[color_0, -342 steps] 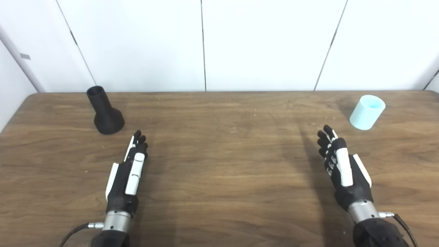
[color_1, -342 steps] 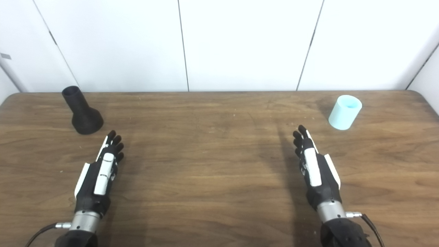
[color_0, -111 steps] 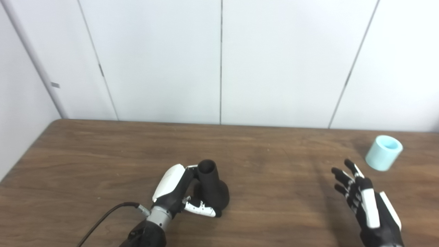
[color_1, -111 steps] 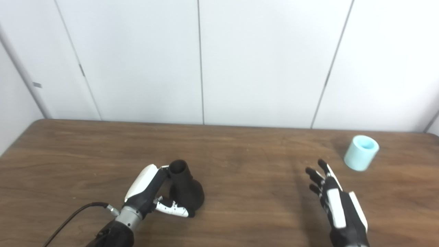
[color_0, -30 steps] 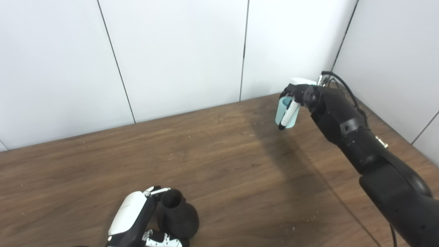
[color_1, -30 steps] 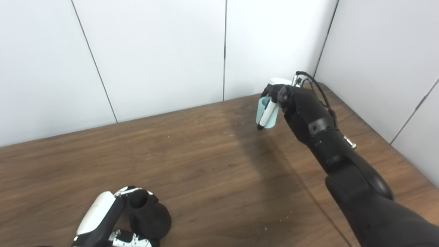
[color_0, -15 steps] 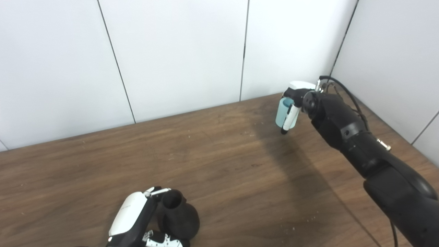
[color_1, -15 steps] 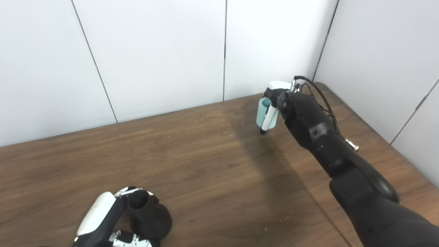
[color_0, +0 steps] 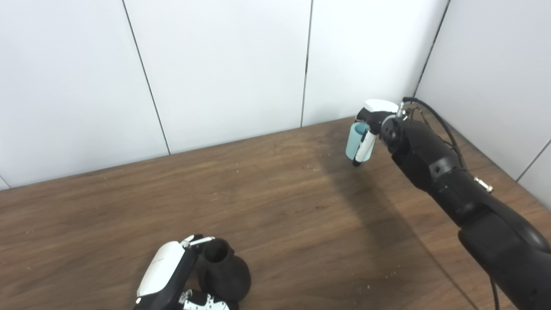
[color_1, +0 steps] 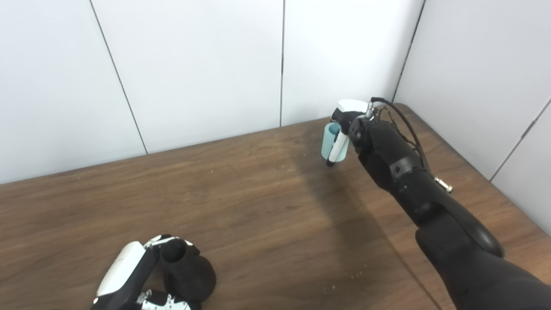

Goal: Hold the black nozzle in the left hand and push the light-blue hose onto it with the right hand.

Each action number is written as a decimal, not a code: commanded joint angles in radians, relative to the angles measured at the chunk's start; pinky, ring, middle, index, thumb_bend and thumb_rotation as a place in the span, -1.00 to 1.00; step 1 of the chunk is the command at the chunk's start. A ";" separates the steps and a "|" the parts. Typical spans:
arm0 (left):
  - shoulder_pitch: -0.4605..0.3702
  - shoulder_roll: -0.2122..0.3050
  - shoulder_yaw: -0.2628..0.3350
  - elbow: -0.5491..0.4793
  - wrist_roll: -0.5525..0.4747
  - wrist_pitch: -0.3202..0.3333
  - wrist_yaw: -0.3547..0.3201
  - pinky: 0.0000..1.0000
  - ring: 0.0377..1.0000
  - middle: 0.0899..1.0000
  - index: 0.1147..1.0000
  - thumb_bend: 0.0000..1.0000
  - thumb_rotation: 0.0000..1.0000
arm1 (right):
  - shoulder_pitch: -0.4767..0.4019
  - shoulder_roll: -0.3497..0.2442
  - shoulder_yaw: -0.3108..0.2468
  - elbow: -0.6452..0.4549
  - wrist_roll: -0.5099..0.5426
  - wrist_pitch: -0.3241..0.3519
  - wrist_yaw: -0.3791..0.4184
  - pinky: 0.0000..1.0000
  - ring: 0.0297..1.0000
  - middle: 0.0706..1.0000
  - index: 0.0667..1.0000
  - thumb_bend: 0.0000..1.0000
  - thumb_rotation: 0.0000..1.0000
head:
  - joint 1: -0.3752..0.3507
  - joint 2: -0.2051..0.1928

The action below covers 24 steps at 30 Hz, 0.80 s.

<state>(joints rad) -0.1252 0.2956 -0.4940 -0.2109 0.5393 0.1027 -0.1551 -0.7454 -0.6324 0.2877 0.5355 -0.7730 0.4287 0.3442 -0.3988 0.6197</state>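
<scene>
The black nozzle stands upright on its wide base near the table's front edge, its open neck pointing up. My left hand is wrapped around its left and front side, partly cut off by the picture's bottom edge. At the far right corner of the table, the short light-blue hose has my right hand closing on it, with the thumb across its front and the other fingers hidden behind it. In the right eye view the hose shows its open top end.
The brown wooden table runs back to white wall panels, and a side wall closes in on the right. My long black right arm crosses the table's right part. A cable loops off the right wrist.
Over the last second my right hand, closing on the hose, has shifted slightly to the right and a little lower. The left hand and the nozzle have stayed in place.
</scene>
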 commanded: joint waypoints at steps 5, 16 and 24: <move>0.062 0.022 -0.036 0.053 0.009 0.033 -0.095 0.79 0.21 -0.26 -0.13 0.05 -1.00 | -0.018 -0.029 -0.011 -0.009 0.008 -0.067 -0.123 -0.07 -0.04 -0.09 -0.08 0.10 -1.00 | -0.001 0.003; 0.069 0.017 -0.035 0.051 0.046 0.047 -0.085 0.74 0.23 -0.19 -0.14 0.05 -1.00 | -0.003 -0.035 0.006 -0.042 -0.004 -0.077 -0.182 -0.19 -0.17 -0.08 -0.11 0.04 -1.00 | 0.009 0.005; 0.067 0.004 -0.037 0.043 0.063 0.060 -0.087 0.73 0.22 -0.19 -0.14 0.05 -1.00 | 0.061 -0.067 -0.026 -0.363 -0.003 0.007 -0.059 -0.22 -0.18 -0.07 -0.11 0.04 -1.00 | 0.064 0.014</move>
<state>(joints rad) -0.1191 0.2856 -0.4923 -0.2151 0.5681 0.1022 -0.1531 -0.6477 -0.6528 0.2892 0.2818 -0.7622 0.4165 0.2644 -0.3345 0.6320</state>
